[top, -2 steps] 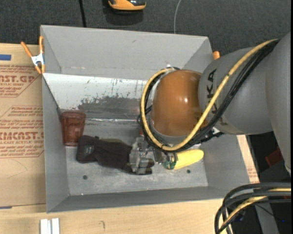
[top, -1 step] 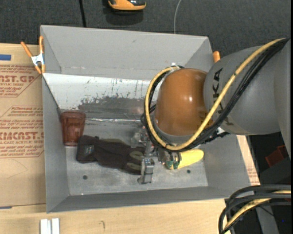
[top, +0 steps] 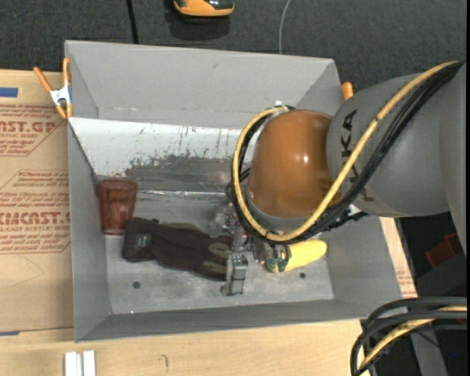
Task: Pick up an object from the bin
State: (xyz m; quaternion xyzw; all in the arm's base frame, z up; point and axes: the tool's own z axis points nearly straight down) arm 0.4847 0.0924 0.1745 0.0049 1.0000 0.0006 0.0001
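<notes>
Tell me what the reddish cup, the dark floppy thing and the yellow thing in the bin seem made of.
Reddish cup: likely translucent plastic, slightly glossy; its wall looks see-through. Dark floppy thing: probably fabric or soft leather, matte; it lies limp and creased. Yellow thing: smooth, maybe plastic or rubber; it is partly hidden, so this is uncertain.

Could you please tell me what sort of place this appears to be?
Probably a robotics lab's grasping test station: a grey KUKA-marked robot arm with yellow cables extends into a grey sheet-metal bin holding unrelated odds, such as a reddish translucent plastic cup and a dark floppy cloth glove.
</notes>
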